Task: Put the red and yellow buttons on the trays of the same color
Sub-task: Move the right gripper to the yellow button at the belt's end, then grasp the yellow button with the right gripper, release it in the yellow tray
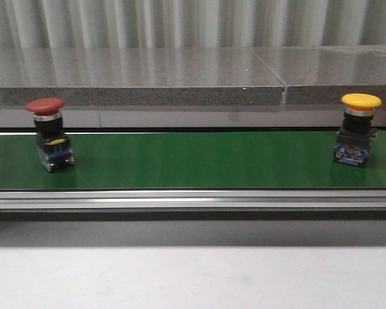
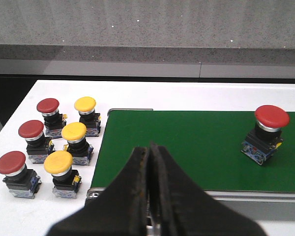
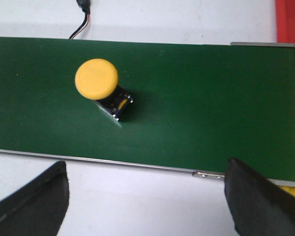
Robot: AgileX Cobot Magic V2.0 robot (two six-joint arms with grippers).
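Green belt (image 1: 193, 161) carries two upright buttons: red button (image 1: 49, 133) near its left end, yellow button (image 1: 357, 129) near its right end, well apart. Beside the belt's left end, six spare buttons (image 2: 59, 137) stand on the white table (image 2: 137, 93), three red and three yellow in two rows. Red tray (image 3: 290, 22) edge shows past the belt's right end. Grey stone ledge (image 1: 135, 77) runs behind. Left gripper (image 2: 148, 162) jaws together, holding nothing. Right gripper (image 3: 147, 196) jaws wide apart above the yellow button.

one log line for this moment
red mushroom-head button on green belt | yellow mushroom-head button on belt | left gripper shut | right gripper open
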